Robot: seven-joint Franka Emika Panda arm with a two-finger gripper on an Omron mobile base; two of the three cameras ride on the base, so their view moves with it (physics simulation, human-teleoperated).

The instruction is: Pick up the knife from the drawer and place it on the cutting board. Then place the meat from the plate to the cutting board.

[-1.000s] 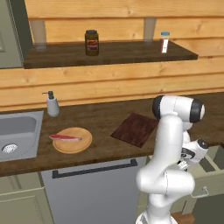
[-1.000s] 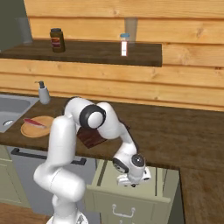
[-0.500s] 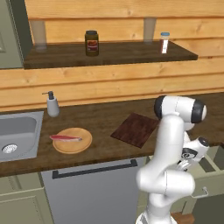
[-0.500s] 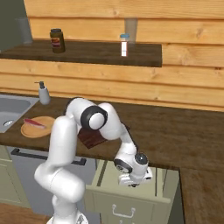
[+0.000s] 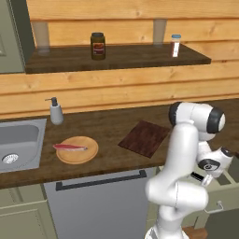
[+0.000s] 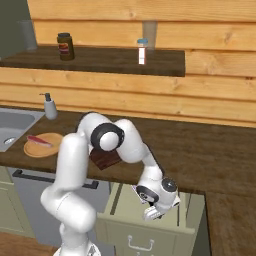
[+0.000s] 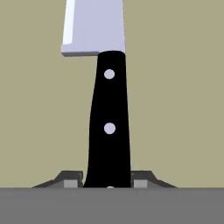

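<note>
Pale drawer [image 7: 39, 109] floor lies behind the knife [image 7: 107, 127]; the hand [image 7: 107, 179] has just clamped its handle at 6 o'clock, so lifting comes next.

A dark jar [image 5: 97, 45] and a small white bottle [image 5: 175, 45] stand on a wooden shelf [image 5: 116, 56]. At nine o'clock, a sink [image 5: 18, 144], beside what may be a soap dispenser [image 5: 56, 111].
</note>
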